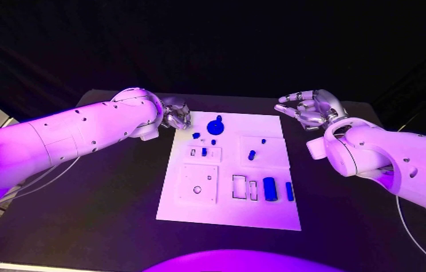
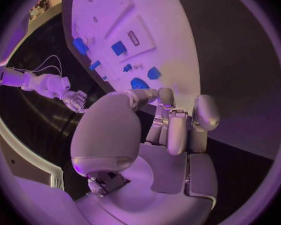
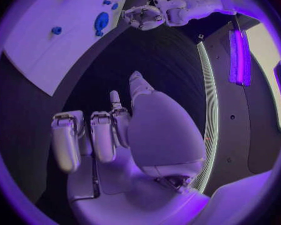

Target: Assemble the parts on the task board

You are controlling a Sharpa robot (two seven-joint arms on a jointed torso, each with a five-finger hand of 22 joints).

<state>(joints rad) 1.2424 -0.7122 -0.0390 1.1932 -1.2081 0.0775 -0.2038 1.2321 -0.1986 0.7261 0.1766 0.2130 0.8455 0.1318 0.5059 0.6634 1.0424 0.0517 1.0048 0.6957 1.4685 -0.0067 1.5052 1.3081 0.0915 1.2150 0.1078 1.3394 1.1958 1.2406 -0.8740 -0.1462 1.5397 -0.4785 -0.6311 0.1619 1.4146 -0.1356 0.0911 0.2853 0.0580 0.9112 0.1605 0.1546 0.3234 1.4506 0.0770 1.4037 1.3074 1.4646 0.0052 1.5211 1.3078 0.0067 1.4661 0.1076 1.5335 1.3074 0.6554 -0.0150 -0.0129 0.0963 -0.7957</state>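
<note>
The white task board [image 1: 231, 213] lies in the middle of the black table. A round blue disc [image 1: 215, 126] sits near its far edge, with several small blue parts [image 1: 204, 152] just below it. Two longer blue blocks [image 1: 269, 188] lie near the right side. My left hand [image 1: 176, 113] hovers off the board's far left corner, fingers curled in and holding nothing. My right hand [image 1: 309, 108] hangs beyond the far right corner, also curled and holding nothing. The left wrist view shows the left hand [image 2: 165, 130] above the board [image 2: 172, 40] and the disc [image 2: 139, 83].
Black table [image 1: 106, 204] surrounds the board on all sides. Rectangular recesses [image 1: 239, 186] and a raised square plate [image 1: 199, 183] mark the board's near half. The right wrist view shows my right hand [image 3: 128, 130], the board [image 3: 47, 50] and the left hand [image 3: 143, 17] across it.
</note>
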